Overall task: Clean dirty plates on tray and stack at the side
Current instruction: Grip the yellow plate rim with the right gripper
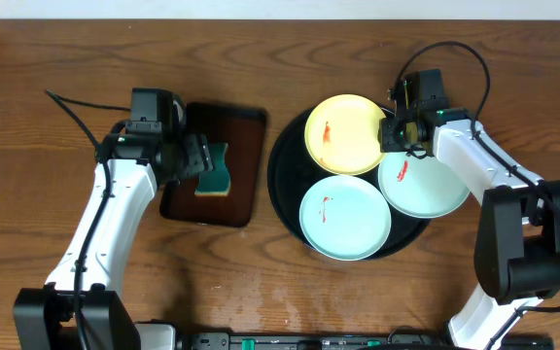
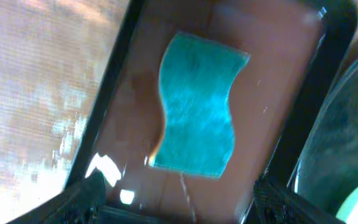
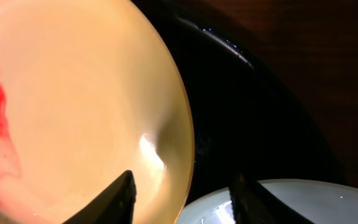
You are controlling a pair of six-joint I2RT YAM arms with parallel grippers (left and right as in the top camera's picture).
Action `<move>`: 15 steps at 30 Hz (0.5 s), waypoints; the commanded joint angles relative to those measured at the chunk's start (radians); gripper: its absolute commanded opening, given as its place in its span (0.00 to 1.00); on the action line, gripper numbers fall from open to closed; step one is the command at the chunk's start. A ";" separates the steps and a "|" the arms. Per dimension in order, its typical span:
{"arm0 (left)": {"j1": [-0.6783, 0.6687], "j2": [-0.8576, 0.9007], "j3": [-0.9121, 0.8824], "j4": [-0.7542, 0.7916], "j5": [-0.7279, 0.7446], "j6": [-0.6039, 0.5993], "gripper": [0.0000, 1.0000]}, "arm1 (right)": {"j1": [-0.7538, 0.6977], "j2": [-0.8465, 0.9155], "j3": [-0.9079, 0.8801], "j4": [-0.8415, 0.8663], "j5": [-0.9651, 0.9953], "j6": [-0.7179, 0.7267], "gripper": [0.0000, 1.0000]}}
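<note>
3 glossy plates (image 1: 345, 216) on black tray (image 1: 282, 185), each w/ red smear (image 1: 327, 132); L gripper (image 1: 200, 156) & R gripper (image 1: 400, 131) jaws open

Teal sponge (image 1: 213, 172) lying in rectangular brown tray (image 1: 247, 144).

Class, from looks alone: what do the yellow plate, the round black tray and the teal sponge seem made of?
Yellow plate: glazed ceramic or melamine; sharp highlight on a smooth rim.
Round black tray: probably lacquered plastic; glossy, with reflections on its rim.
Teal sponge: soft foam; matte, fuzzy texture, wavy cut outline.
</note>
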 commanded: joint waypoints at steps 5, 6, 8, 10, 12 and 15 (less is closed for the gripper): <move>-0.005 0.005 0.004 -0.078 0.049 -0.093 0.82 | 0.009 0.004 0.012 -0.005 0.008 -0.010 0.52; -0.005 0.005 0.004 -0.080 0.048 -0.092 0.87 | 0.009 0.004 0.012 -0.005 0.008 -0.010 0.54; -0.005 0.005 0.004 -0.079 0.048 -0.050 0.89 | 0.009 0.004 0.012 -0.008 0.008 -0.010 0.54; -0.005 0.005 0.004 -0.079 0.048 0.032 0.89 | 0.008 0.004 0.012 -0.009 0.008 -0.010 0.54; -0.005 0.005 0.003 -0.085 0.048 0.083 0.89 | 0.008 0.004 0.012 -0.009 0.008 -0.010 0.55; -0.005 0.005 -0.003 -0.074 0.051 0.065 0.89 | 0.008 0.004 0.012 -0.008 0.008 -0.010 0.56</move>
